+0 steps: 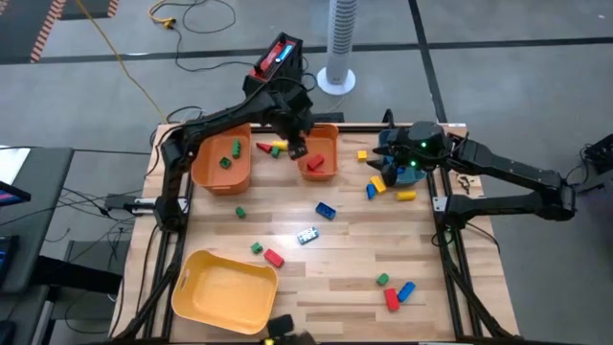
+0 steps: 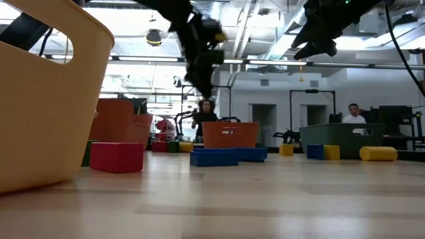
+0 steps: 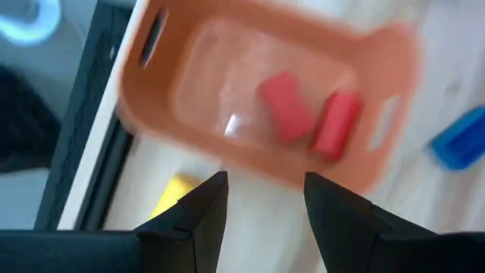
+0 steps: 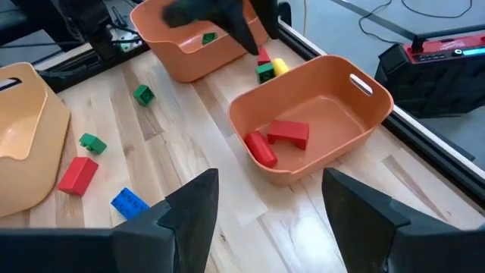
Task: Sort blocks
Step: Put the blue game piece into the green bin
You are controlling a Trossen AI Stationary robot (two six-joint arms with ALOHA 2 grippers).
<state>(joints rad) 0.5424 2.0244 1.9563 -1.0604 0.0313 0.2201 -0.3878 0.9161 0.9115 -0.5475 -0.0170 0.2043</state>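
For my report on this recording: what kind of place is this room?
Probably a robotics lab or workshop: bare concrete floor with loose cables, exposed ceiling ducts, and people seated at workstations behind the wooden table.

Open wood is lying mid-table; a blue block is sitting near its centre. Two orange bins are crowding 11 to 12 o'clock, the left arm hanging over them. Yellow bin is blocking 7 o'clock.

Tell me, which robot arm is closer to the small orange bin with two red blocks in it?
Left. The left gripper hangs right above the small orange bin; the right gripper is off to its side, near the table's edge.
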